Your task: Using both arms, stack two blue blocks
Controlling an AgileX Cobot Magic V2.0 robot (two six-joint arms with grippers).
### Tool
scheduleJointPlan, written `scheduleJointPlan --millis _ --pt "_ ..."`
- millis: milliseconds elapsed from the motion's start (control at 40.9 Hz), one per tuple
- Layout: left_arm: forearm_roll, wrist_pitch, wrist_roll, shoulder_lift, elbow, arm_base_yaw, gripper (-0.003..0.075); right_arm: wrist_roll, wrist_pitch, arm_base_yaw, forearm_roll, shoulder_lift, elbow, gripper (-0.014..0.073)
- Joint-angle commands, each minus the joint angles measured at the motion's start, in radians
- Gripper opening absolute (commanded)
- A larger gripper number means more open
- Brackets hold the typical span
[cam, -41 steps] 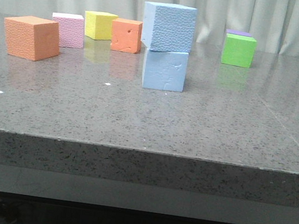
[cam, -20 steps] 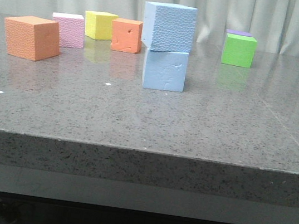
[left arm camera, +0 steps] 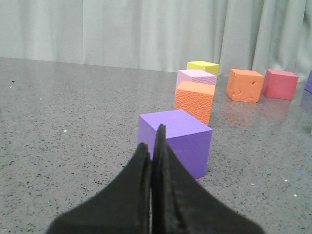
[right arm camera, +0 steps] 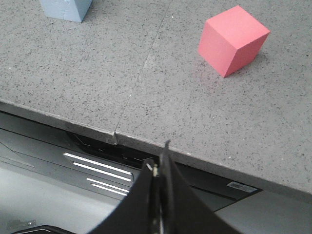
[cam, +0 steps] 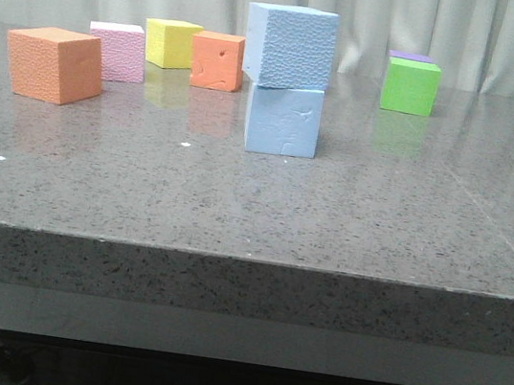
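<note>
So the two blue blocks are stacked: the upper blue block (cam: 289, 46) sits on the lower blue block (cam: 283, 120), twisted a bit off square. Both claws are pulled well away from the stack. The left gripper (left arm camera: 152, 152) is pinched together, empty, with a purple cube (left arm camera: 176, 140) just past its tips. The right gripper (right arm camera: 161, 168) is also closed on nothing, hanging off the table edge (right arm camera: 87, 123), with a red cube (right arm camera: 232, 40) farther out.

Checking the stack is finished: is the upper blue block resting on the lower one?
Touching. The front view shows the upper blue block sitting directly on the lower blue block, no gap, slightly offset.
</note>
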Motion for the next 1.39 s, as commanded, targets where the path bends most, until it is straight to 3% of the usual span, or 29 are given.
scheduleJointPlan --millis 0,440,709,881,1003,1370 --pt "-0.001 -0.085 -0.009 -0.023 0.037 0.004 -0.0018 0.001 -0.06 -0.006 -0.016 0.005 -0.024 -0.0069" --pt "-0.001 -0.085 -0.009 -0.023 0.037 0.004 -0.0018 0.001 -0.122 -0.04 -0.019 -0.038 0.037 -0.0069" --pt "-0.001 -0.085 -0.009 -0.023 0.037 0.004 -0.0018 0.001 -0.792 -0.208 0.101 -0.309 0.5 -0.0069" --pt "-0.001 -0.085 -0.009 -0.023 0.037 0.004 -0.0018 0.001 -1.095 -0.244 0.105 -0.437 0.746 -0.0069" --pt "-0.001 -0.085 -0.009 -0.023 0.037 0.004 -0.0018 0.001 -1.144 -0.244 0.105 -0.476 0.819 -0.0069" --pt "-0.001 -0.085 -0.009 -0.023 0.037 0.004 -0.0018 0.001 -1.105 -0.244 0.105 -0.483 0.816 -0.0069"
